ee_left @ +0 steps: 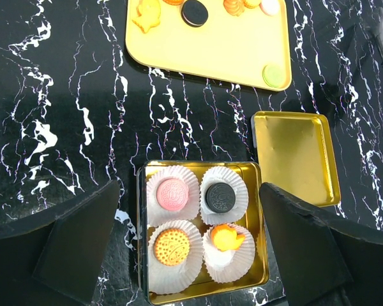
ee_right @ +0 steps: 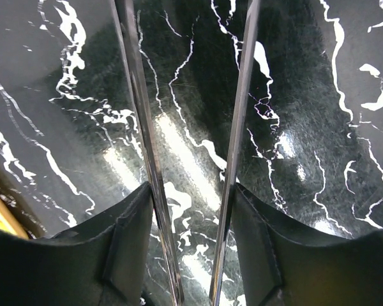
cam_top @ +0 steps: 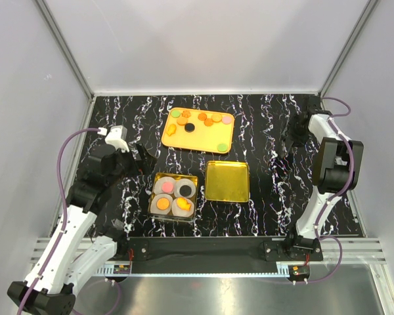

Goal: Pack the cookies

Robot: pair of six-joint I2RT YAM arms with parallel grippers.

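**Top view.** Black marble table (cam_top: 262, 118), white walls on three sides, arm bases along the near edge. A yellow tray (cam_top: 197, 139) sits far centre, slightly skewed. Loose cookies (cam_top: 210, 120) lie mostly along its far edge, with one black near the middle and one green by the near right corner. Nearer, a gold tin (cam_top: 151, 197) holds four paper cups (cam_top: 193, 186), a cookie in each. Its lid (cam_top: 227, 181) lies upturned just to the right, with a narrow gap between them. A strip of bare marble runs between the tray and the tin and lid. The left gripper (cam_top: 143, 159) hangs by the tin's far-left corner. The right gripper (cam_top: 293, 139) is over bare marble, well apart from tray and lid and near the right wall.

**Left wrist view.** Left gripper (ee_left: 190, 190): jaws spread wide with nothing between them, fingers (ee_left: 76, 248) at either side of the tin (ee_left: 207, 288), above it. The cookies in the cups are pink, black, round orange and a shaped orange one. The lid's (ee_left: 293, 159) near-left corner comes close to the tin's far-right corner; contact can't be told. The tray's (ee_left: 230, 51) near edge crosses the top, with open marble to the left.

**Right wrist view.** Right gripper (ee_right: 188, 38): two thin metal fingers (ee_right: 140, 127) stand parted and empty, with marble showing between them. Bare tabletop lies on both sides.
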